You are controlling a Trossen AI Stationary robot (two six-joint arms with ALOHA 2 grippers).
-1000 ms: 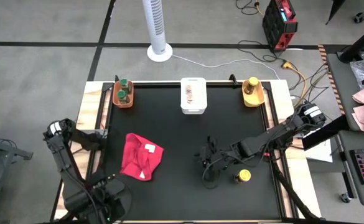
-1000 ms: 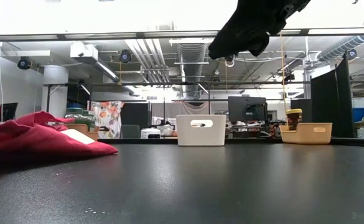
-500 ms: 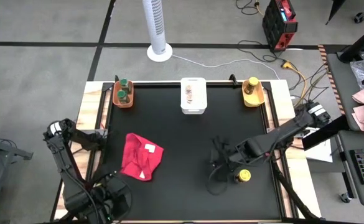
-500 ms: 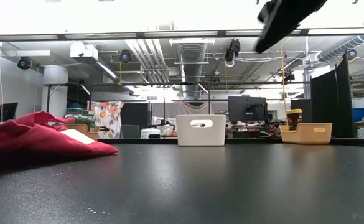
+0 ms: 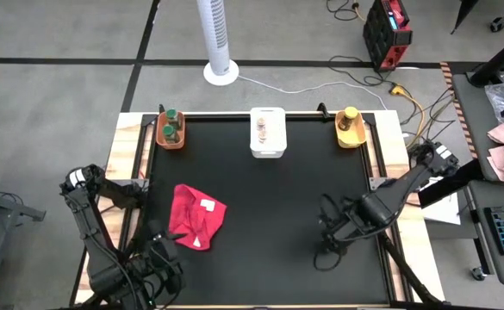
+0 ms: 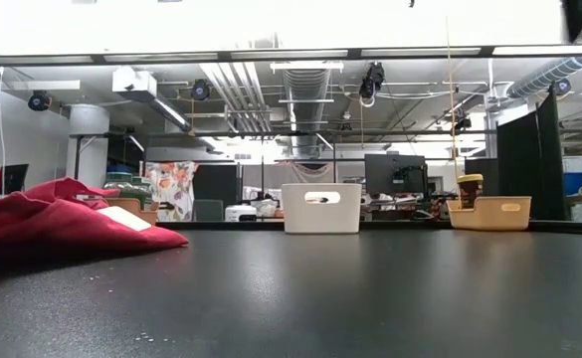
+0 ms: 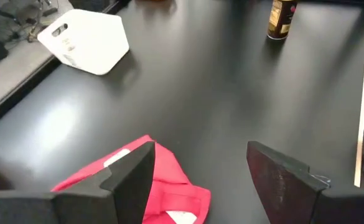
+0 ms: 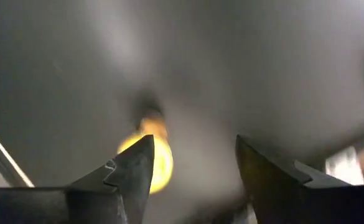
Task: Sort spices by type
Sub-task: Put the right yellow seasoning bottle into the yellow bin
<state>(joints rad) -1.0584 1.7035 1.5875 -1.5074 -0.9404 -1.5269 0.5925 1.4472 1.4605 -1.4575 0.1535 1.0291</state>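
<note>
My right gripper (image 5: 333, 234) hangs open over the near right of the table, pointing down. In the right wrist view (image 8: 194, 168) a blurred yellow-lidded spice jar (image 8: 149, 155) stands on the table below, close to one finger and untouched. The arm hides that jar in the high view. The left wrist view shows a jar (image 7: 281, 18) standing on the black table. Other spice jars sit in the orange bin (image 5: 171, 129), the white bin (image 5: 267, 131) and the yellow bin (image 5: 350, 127). My left gripper (image 7: 200, 180) waits open at the near left, by the red cloth (image 5: 196, 215).
The three bins stand in a row along the table's far edge. The red cloth (image 6: 62, 224) lies crumpled on the left half. The black tabletop (image 5: 269, 198) between the cloth and the right arm is bare. A wooden rim (image 5: 389, 172) runs along the right edge.
My right gripper has swung from the table's middle toward its near right, rising out of the low view and tipping to point down over the yellow-lidded jar, which has not moved. My left gripper has turned at its wrist without shifting place.
</note>
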